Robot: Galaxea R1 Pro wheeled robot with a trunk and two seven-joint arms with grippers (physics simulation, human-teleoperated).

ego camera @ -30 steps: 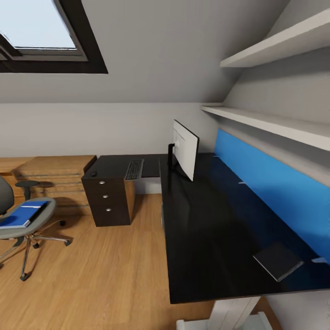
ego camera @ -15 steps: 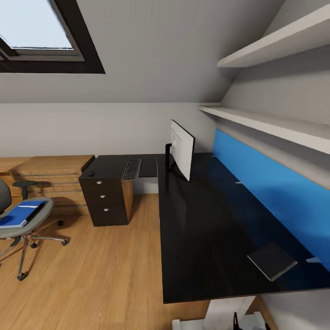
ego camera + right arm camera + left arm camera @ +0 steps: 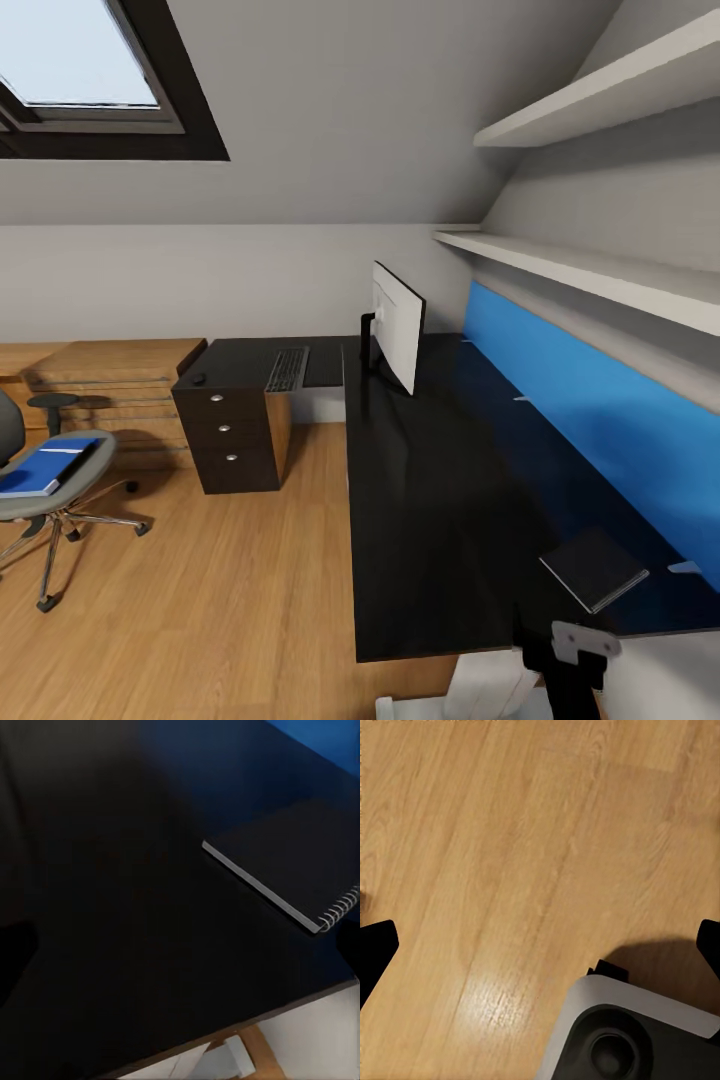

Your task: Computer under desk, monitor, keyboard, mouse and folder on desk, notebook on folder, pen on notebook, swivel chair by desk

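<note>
- step in hand, judged: the right arm, seen low at the near edge of the long glossy black l-shaped worktop (image 3: pixel 440 500), looks set to fetch the thin dark grey spiral-bound notebook (image 3: pixel 594 568) lying flat near that edge, by the blue back panel (image 3: pixel 590 420).
- right gripper (image 3: pixel 180 945): dark fingertips at opposite margins of the right wrist view, spread wide, nothing between them; notebook (image 3: pixel 289 870) ahead and apart.
- advice: bring the gripper low over the white page edge and pinch one side; the cover is thin and flush with the worktop, so a slip is likely.
- left gripper (image 3: pixel 540 945): fingertips spread, over light wood plank floor (image 3: pixel 510 832), holding nothing.
- grey upholstered swivel chair (image 3: pixel 50 480) carries the flat bright blue folder (image 3: pixel 45 468) on its seat, well apart from the worktop.
- white-backed monitor (image 3: pixel 398 326) and slim keyboard (image 3: pixel 287 369) rest on the worktop.
- black three-drawer unit (image 3: pixel 228 440): drawers closed, contents hidden.
</note>
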